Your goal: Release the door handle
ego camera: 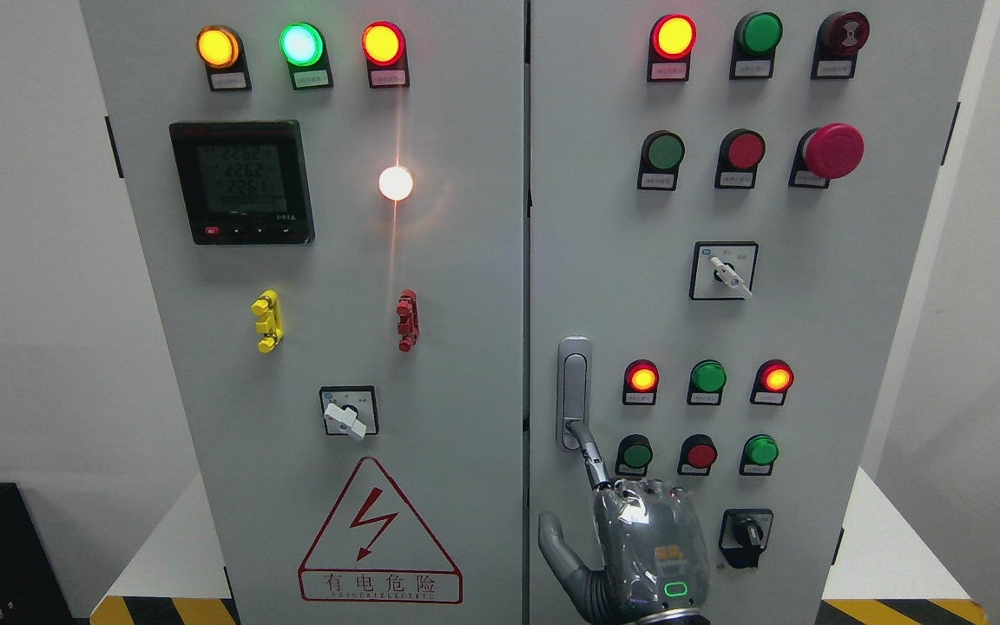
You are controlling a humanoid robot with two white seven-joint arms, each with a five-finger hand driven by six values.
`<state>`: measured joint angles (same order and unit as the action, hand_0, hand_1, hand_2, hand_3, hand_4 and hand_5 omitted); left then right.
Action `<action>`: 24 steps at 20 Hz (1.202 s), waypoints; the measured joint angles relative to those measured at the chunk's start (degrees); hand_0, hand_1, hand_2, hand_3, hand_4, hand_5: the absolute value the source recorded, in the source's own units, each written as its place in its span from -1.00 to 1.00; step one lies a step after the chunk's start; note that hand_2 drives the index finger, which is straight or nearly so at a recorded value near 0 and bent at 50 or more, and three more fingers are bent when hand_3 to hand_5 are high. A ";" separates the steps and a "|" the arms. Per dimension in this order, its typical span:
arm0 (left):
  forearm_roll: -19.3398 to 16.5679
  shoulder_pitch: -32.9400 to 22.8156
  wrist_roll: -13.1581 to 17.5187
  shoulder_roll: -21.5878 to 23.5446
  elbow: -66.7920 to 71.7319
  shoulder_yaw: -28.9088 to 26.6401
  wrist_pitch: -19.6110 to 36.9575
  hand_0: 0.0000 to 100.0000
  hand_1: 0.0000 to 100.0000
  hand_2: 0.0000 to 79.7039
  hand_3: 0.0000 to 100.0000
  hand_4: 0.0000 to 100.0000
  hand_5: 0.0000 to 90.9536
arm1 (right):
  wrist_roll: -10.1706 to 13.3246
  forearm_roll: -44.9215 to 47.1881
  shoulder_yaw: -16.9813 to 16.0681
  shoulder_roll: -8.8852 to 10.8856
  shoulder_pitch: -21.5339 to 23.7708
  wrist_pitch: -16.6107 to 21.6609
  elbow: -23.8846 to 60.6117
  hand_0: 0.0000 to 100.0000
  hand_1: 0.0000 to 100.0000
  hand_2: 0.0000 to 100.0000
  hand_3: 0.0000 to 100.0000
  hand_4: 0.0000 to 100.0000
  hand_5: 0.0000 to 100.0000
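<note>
Head view: my right hand (639, 555) rises at the bottom of the right cabinet door (856, 347), index finger (591, 456) extended onto the lower end of the door handle (574, 392), thumb spread left, gripping nothing. Handle upright near the door's left edge, left of the small round lamps (708, 377).

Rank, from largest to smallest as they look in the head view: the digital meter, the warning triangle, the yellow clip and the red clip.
1. warning triangle
2. digital meter
3. yellow clip and red clip: they look about the same size, so I do not rank them.
</note>
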<state>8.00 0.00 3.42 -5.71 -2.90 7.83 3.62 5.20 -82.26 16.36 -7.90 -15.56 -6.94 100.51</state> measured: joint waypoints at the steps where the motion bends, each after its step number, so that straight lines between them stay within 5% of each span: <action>1: 0.00 0.00 0.00 0.00 0.00 0.00 0.00 -0.76 0.11 -1.00 -1.00 -1.00 -1.00 | 0.00 -0.07 -0.01 0.00 -0.02 0.00 -0.04 0.03 -0.38 -1.00 0.98 1.00 1.00; 24: 0.00 0.00 0.00 0.00 0.00 0.00 0.00 -0.76 0.11 -1.00 -1.00 -1.00 -1.00 | 0.04 -0.65 0.29 -0.08 0.03 -0.97 -0.87 0.04 -0.38 -1.00 1.00 1.00 1.00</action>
<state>8.00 0.00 3.42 -5.71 -2.90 7.83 3.62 5.24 -82.90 16.65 -7.98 -15.53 -7.91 99.65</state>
